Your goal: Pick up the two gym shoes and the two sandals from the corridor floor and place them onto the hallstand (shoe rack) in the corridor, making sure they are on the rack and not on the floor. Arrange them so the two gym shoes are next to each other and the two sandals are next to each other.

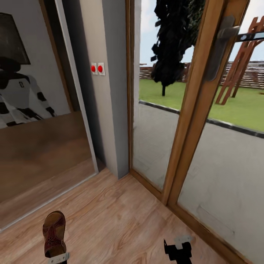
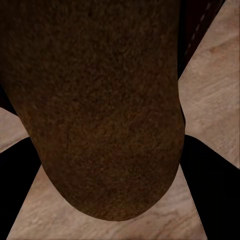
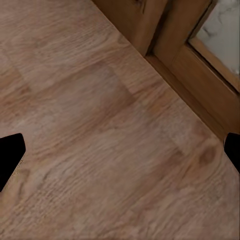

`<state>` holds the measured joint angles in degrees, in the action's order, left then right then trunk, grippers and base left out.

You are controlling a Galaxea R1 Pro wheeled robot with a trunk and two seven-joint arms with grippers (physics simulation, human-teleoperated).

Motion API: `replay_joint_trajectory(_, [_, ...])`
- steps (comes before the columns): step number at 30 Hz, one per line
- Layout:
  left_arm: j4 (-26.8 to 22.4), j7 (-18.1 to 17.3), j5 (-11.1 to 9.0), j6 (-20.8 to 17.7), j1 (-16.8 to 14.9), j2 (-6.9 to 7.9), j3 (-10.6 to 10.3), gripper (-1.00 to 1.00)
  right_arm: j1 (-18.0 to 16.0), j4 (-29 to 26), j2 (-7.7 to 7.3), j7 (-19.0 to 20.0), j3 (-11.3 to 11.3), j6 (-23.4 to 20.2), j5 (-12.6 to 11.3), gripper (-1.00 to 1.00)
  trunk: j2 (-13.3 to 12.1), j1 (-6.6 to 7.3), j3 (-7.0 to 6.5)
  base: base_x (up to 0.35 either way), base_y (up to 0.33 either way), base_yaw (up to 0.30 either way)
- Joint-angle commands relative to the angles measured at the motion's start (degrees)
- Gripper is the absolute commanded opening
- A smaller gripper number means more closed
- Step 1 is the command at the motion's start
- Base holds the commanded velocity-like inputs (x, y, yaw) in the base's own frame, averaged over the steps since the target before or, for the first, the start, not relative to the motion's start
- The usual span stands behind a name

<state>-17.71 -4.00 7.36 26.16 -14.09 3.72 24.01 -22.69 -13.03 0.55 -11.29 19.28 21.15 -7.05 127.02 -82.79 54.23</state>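
Wood-grain planks of the corridor floor (image 1: 121,216) run light brown across the near ground, and everything here can be placed from the wood-framed glass door (image 1: 190,121) that closes the passage.

Nearest, on the side away from that door, a brown sandal (image 1: 54,234) shows in the head view. Its long axis runs almost straight away from the robot, tipped slightly toward the mirror; which end is the toe I cannot tell. The left gripper (image 1: 58,259) sits at its near end, and in the left wrist view the sandal's (image 2: 100,110) fuzzy brown surface lies between the two dark fingers (image 2: 210,190), so the claw looks clamped on it. Whether the sandal rests on the floor or is lifted I cannot tell.

Closer to the door's lower rail, the right gripper (image 1: 178,250) hangs over bare planks. In its wrist view the fingertips (image 3: 10,157) sit far apart at the edges, jaws spread, with floor (image 3: 100,130) between them and the door frame's (image 3: 185,75) base beyond.

Farther off, beside the door's hinge post, a grey-white wall (image 1: 106,91) carries two red switches (image 1: 97,68). Beyond that, the mirrored wardrobe door (image 1: 36,121) reflects the robot. Through the glass lie grass and a dark tree (image 1: 172,40).
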Motion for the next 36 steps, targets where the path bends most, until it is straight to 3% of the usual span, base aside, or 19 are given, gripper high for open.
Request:
replay_joint_trajectory(1, [0.0,-0.3,0.5,0.2,-0.1,-0.03,0.5,-1.00,0.0,0.0,-0.04,-0.2,0.5,0.2,-0.6,1.00,0.0,-0.02,0.05,0.219,-0.203,0.281])
replay_joint_trajectory(26, [0.0,-0.3,0.5,0.2,-0.1,-0.03,0.5,-1.00,0.0,0.1,-0.11,-0.2,0.5,0.2,-0.6,1.00,0.0,-0.02,0.05,0.014,-0.011,0.281])
replay_joint_trajectory(36, [0.0,-0.3,0.5,0.2,-0.1,-0.03,0.5,-1.00,0.0,0.1,-0.11,-0.2,0.5,0.2,-0.6,1.00,0.0,-0.02,0.05,0.166,-0.114,0.281])
